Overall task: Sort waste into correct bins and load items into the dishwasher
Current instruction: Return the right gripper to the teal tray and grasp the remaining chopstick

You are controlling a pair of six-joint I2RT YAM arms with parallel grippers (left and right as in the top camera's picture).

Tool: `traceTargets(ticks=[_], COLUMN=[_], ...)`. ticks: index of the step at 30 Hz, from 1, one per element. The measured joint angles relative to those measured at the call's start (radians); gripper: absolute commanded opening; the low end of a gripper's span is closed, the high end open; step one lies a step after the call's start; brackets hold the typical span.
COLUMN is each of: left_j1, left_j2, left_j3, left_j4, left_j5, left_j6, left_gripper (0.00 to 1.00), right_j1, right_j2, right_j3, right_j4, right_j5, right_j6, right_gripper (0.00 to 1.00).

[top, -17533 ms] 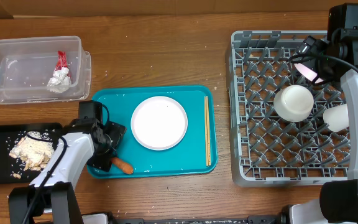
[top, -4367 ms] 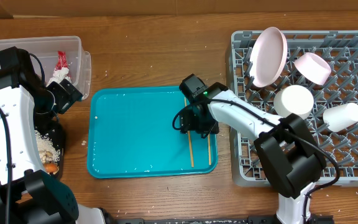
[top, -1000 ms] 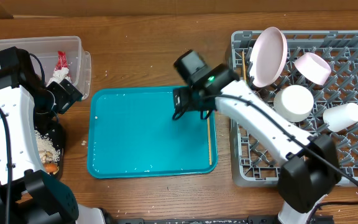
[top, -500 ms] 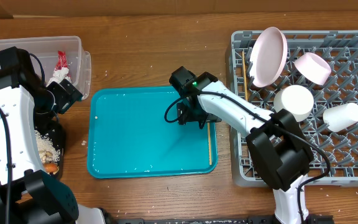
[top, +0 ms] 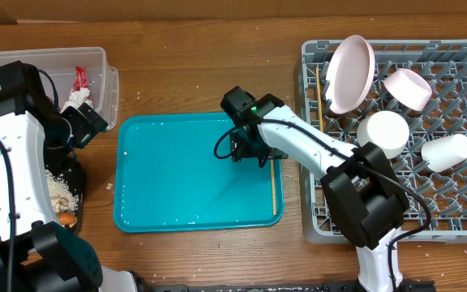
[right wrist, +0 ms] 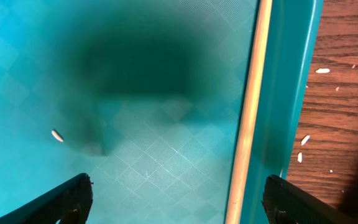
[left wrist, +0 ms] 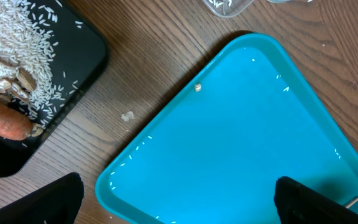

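Right tool (top: pixel 246 150) has dropped back from the dish rack (top: pixel 412 203) to over the teal tray (top: pixel 177 178), spread, empty. One chopstick (right wrist: pixel 248 118) lies tight against the tray's right wall; second chopstick (top: pixel 317 93) is in the rack. Risk: a finger catches the wall and the stick skids. Left tool (top: pixel 81 126) spread.

Serving tray (top: pixel 185 186): worktop (top: pixel 201 73) centre.
Dish rack (top: pixel 444 203): 3 o'clock of it.
Plastic tub (top: pixel 55 53): 10 o'clock.
Scrap tray (left wrist: pixel 5 158): 8 o'clock.
Chopstick (top: pixel 274 186): on serving tray, 3 o'clock edge.
Second chopstick (top: pixel 318 93): in dish rack, 9 o'clock wall.
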Motion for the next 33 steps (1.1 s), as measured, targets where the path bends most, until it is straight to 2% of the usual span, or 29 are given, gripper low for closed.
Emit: traceTargets(ticks=[23, 33], left_j1=[0.0, 0.0], left_j2=[0.0, 0.0], left_j3=[0.0, 0.0], left_j4=[0.0, 0.0], left_j5=[0.0, 0.0], left_j6=[0.0, 0.0], left_gripper=[1.0, 1.0], right_j1=[-0.014, -0.013], right_j2=[0.0, 0.0], right_j3=[-0.001, -0.063], right_j4=[0.009, 0.066], right_j5=[-0.014, -0.03], right_j6=[0.001, 0.0], right_gripper=[0.9, 0.9])
